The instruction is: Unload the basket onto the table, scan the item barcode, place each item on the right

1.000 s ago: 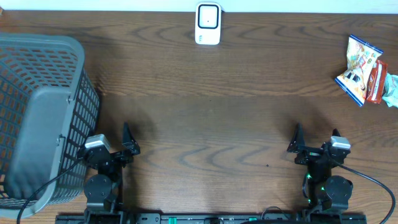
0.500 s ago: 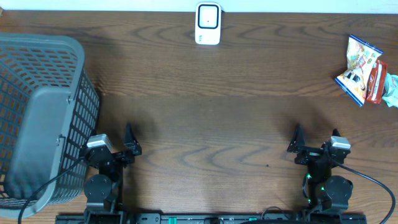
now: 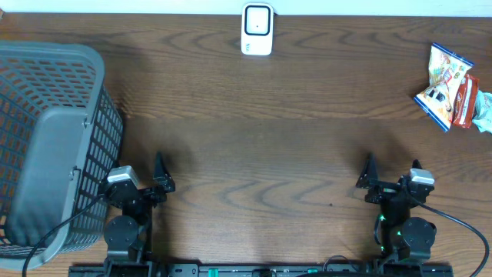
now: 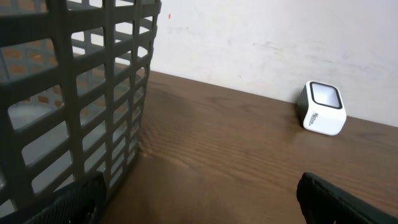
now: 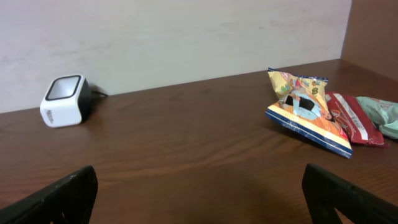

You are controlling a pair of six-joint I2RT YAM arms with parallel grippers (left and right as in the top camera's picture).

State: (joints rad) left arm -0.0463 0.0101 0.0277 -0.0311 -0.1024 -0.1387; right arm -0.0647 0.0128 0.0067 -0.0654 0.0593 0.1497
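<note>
A white barcode scanner (image 3: 257,29) stands at the table's far edge, also visible in the left wrist view (image 4: 323,107) and the right wrist view (image 5: 65,100). The items are snack packets at the far right: an orange and blue bag (image 3: 442,83) (image 5: 308,112), a red packet (image 3: 464,100) (image 5: 351,118) and a pale green one (image 3: 484,111) (image 5: 382,115). My left gripper (image 3: 161,175) (image 4: 202,205) and right gripper (image 3: 364,177) (image 5: 199,202) sit near the front edge. Both are open and empty, far from the packets.
A large grey mesh basket (image 3: 100,115) (image 4: 81,93) fills the left side, close beside my left gripper. The brown wooden table (image 3: 261,138) ends at a pale wall behind the scanner.
My left gripper has shifted very slightly to the right. The right arm, the scanner and the packets stay where they were.
</note>
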